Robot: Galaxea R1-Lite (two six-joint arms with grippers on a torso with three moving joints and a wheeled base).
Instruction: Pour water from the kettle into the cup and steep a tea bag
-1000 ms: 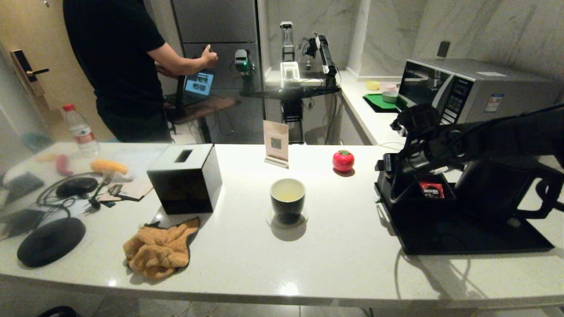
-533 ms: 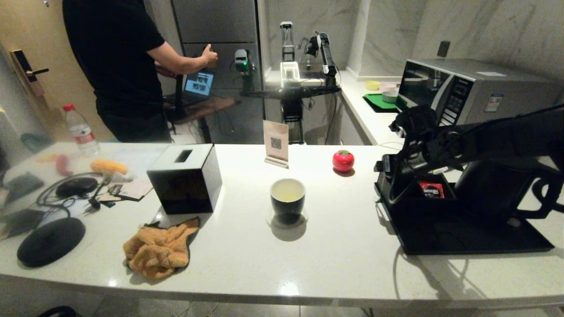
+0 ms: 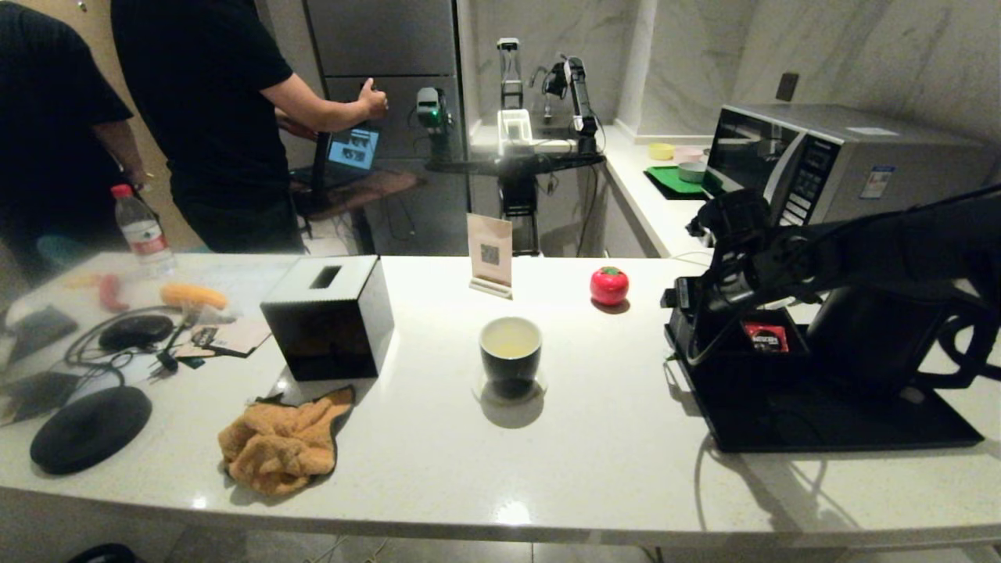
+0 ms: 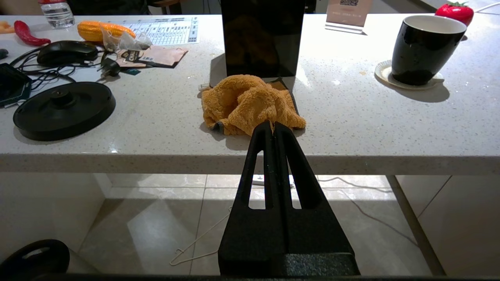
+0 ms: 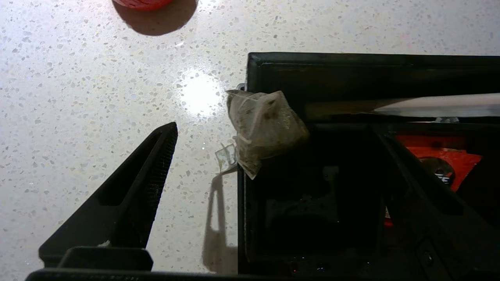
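The cup (image 3: 511,351) was glossy black outside and white inside, holding faintly yellow-green water (image 3: 511,342). The tea bag (image 5: 264,128) was pale grey-white with dark flecks. The counter (image 3: 594,461) was white, finely speckled. A cloth (image 3: 281,442) was orange, and a packet (image 5: 440,163) was red and black.

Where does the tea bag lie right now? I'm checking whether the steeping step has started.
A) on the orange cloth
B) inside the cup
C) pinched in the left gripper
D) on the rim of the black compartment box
D: in the right wrist view the tea bag lies over the black compartment box rim, with the open right gripper straddling it.
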